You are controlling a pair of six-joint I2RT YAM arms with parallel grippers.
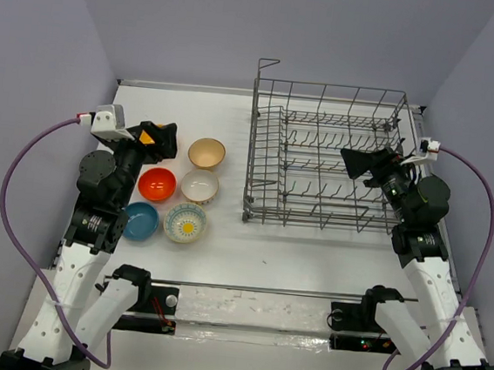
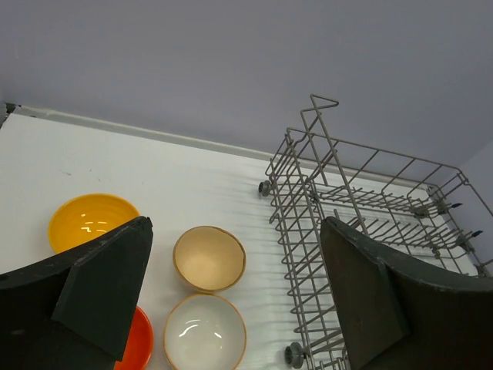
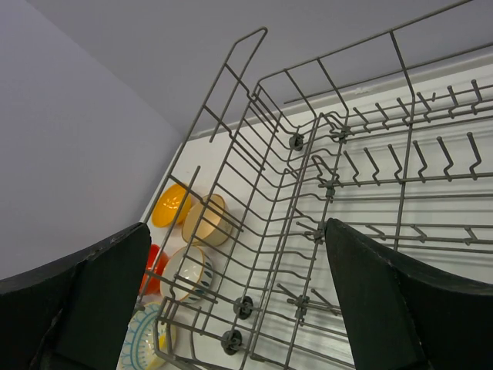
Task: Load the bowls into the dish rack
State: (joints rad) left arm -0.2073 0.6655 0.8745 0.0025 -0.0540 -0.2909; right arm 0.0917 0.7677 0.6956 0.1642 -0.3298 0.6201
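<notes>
**A:** Where are the bowls?

**B:** All on the smooth white bench (image 1: 266, 257), left of the rack (image 1: 329, 101), none inside it. They're small, round and glossy. The tan bowl (image 1: 206, 153) sits farthest back, the white bowl (image 1: 200, 186) is just in front of it, and the flower bowl (image 1: 185, 223), with its yellow bloom inside, is nearest. The orange bowl (image 1: 157, 184) lies left of the white one, and the blue bowl (image 1: 141, 221) left of the flower one.

**A:** Any others?

**B:** A yellow bowl (image 2: 92, 221) with faint rings inside, left of the tan one. From above it's mostly hidden under the left gripper (image 1: 158, 137).

**A:** And the rack?

**B:** It's grey wire and rectangular, with tall open sides and rows of short upright tines. It stands flat on the bench, apart from the bowls.

**A:** The grippers?

**B:** The left has its matte black jaws spread wide above the bowls, holding nothing. The right gripper (image 1: 363, 164) is over the rack's right end, also wide apart and empty.
</notes>
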